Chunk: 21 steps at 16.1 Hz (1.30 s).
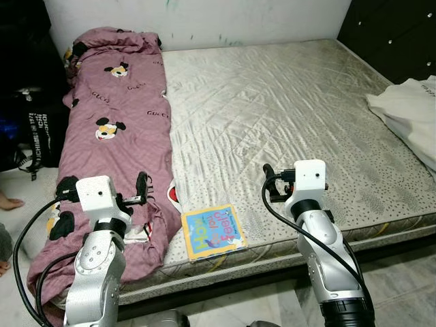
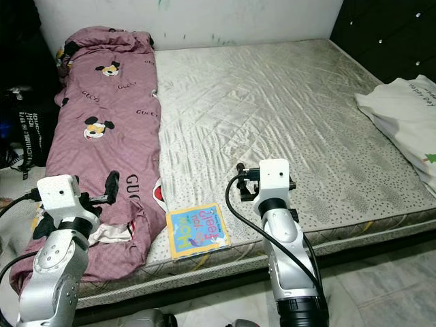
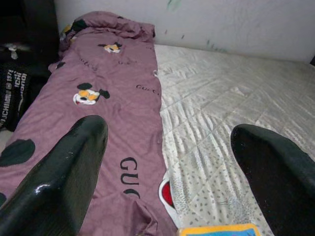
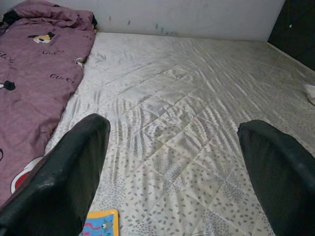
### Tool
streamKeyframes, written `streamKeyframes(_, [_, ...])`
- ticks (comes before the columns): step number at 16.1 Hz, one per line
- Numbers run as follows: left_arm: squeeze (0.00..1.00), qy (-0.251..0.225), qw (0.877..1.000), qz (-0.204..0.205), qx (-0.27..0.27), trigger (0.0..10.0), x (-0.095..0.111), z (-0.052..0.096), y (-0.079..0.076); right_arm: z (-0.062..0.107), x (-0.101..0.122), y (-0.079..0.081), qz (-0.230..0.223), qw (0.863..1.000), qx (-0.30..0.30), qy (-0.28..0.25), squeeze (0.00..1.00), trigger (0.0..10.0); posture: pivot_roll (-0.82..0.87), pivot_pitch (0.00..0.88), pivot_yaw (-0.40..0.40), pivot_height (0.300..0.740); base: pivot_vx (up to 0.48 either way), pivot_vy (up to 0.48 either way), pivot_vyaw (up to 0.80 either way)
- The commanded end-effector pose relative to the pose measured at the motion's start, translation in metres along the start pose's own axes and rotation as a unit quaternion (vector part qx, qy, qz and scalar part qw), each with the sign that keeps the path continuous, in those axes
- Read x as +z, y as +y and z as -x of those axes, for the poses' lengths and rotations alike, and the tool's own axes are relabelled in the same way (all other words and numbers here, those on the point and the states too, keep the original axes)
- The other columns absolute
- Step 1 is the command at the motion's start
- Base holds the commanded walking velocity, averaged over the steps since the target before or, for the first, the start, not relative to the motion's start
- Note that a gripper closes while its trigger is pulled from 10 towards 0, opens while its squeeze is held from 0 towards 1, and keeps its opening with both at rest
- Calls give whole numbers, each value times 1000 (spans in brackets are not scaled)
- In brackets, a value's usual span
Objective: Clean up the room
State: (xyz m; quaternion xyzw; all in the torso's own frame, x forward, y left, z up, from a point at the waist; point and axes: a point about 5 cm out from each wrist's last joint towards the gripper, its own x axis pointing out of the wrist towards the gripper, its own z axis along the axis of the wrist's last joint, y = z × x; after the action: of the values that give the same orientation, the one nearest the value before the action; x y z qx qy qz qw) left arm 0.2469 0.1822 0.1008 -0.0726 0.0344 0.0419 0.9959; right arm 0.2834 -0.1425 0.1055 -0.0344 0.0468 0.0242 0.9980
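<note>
— Reporting status: my left hand [image 1: 139, 193] and right hand [image 1: 269, 182] hover spread and empty over the bed's [image 1: 272, 102] near edge.

— Work outstanding?

— I judge nearly all: book [image 1: 213, 231] nearest, purple quilt [image 1: 116, 129] along the left, white garment [image 1: 409, 112] far right.

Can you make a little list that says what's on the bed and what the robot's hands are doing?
bed: bare mattress, pale quilted cover
blanket: purple cartoon-mouse blanket, bunched along the robot's left side of the bed
book: colourful picture book, flat at the near edge, between the two arms
white cloth: white cloth on the far right side
left gripper: left gripper open, raised over the blanket edge, holding nothing
right gripper: right gripper open, raised over the mattress, holding nothing
</note>
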Motion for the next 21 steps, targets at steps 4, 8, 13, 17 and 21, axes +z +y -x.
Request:
streamKeyframes(4, [0,-2,1000,-3,-8,10000,4,1,0,-1,2,-1,-10,1000,-2,0,0,10000,76,17,-4,740,0,0,-200])
streamKeyframes(8, [0,-3,1000,-3,-5,10000,4,0,0,-1,2,-1,-7,1000,-2,-1,0,10000,81,9,-6,740,0,0,-158])
streamKeyframes(13, [0,-10,1000,-9,-10,10000,5,-1,-2,-4,9,-1,-10,1000,-11,-15,0,10000,86,8,-9,740,0,0,0])
streamKeyframes(17, [0,-7,1000,-9,-15,10000,5,-3,1,-5,7,1,-15,1000,-15,-15,0,10000,109,5,7,740,0,0,0])
streamKeyframes(21, [0,-11,1000,-14,-13,10000,4,-4,-4,-9,5,0,-12,1000,-2,-13,0,10000,147,0,-28,740,0,0,0])
